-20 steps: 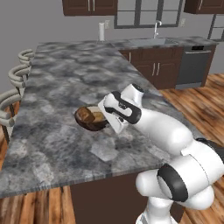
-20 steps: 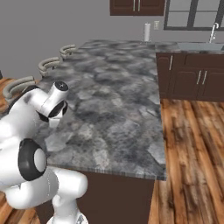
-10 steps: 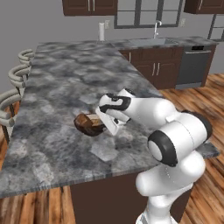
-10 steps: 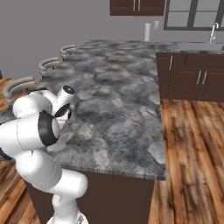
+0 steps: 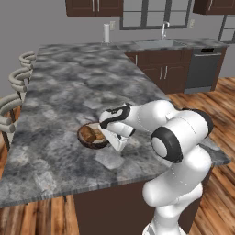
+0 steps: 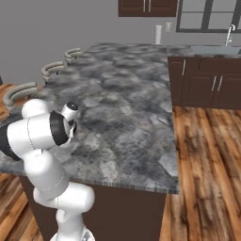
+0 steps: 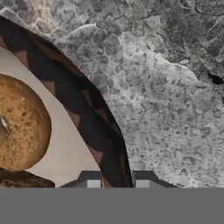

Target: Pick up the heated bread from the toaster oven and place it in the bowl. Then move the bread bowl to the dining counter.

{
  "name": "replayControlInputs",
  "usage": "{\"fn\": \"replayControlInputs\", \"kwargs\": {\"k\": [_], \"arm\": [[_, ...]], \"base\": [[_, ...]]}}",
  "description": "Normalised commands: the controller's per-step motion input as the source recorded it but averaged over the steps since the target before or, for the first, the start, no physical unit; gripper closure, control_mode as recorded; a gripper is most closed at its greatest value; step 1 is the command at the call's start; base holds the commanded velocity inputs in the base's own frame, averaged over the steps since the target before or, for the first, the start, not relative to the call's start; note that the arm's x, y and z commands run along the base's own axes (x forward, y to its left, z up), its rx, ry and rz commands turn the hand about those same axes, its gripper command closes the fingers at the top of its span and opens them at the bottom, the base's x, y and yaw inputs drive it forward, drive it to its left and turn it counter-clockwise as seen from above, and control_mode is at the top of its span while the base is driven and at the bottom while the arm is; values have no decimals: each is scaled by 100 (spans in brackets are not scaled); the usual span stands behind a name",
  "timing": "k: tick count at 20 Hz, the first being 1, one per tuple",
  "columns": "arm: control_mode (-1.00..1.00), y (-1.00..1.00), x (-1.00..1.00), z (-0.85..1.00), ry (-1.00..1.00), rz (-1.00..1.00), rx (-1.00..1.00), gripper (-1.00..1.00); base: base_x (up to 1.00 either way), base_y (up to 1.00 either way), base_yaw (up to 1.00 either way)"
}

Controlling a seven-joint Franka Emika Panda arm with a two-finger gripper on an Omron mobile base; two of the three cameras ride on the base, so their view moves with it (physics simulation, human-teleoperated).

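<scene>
Bowl [image 5: 92, 137] sitting on marbled bench [image 5: 69, 92], near its front edge in left base view, with dark brown rough rim and pale beige inside. Clamped by tool [image 5: 111, 136] on its right rim: in hand view 2 dark finger tips [image 7: 90, 178] standing 1 inside and 1 outside rim, wall of bowl [image 7: 83, 113] between them, so closed on bowl. Holding golden-brown bread [image 5: 88, 134] in its left half, with more brown pieces close beside it, touching. Seen in hand view as rounded speckled brown lump [image 7: 19, 129] on beige floor of bowl, another darker brown piece at lower left edge, cut off by frame.

White arm [image 5: 156, 119] bent low over bench from lower right of left base view, wrist turned down toward bowl. Same arm [image 6: 42, 134] folded at left of right base view, hiding bowl behind it.

Beyond bench: 3 stools [image 5: 20, 75] along its left side, white cylinder [image 5: 106, 33] upright at far end, sink faucet [image 5: 164, 30] by window, dark dishwasher [image 5: 204, 69] at right, wooden floor [image 6: 207, 155].
</scene>
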Motion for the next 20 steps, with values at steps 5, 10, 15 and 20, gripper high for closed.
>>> {"fn": "replayControlInputs", "kwargs": {"k": [5,10,15,20], "arm": [[-100,6,-2,-5,0,-1,-1,-100],[-100,0,-49,51,-4,-3,0,-100],[-100,-2,-62,77,-6,-1,2,-100],[-100,-17,-94,93,-19,0,6,-100]], "base": [[0,0,0],[0,0,0],[0,0,0],[0,0,0]]}}
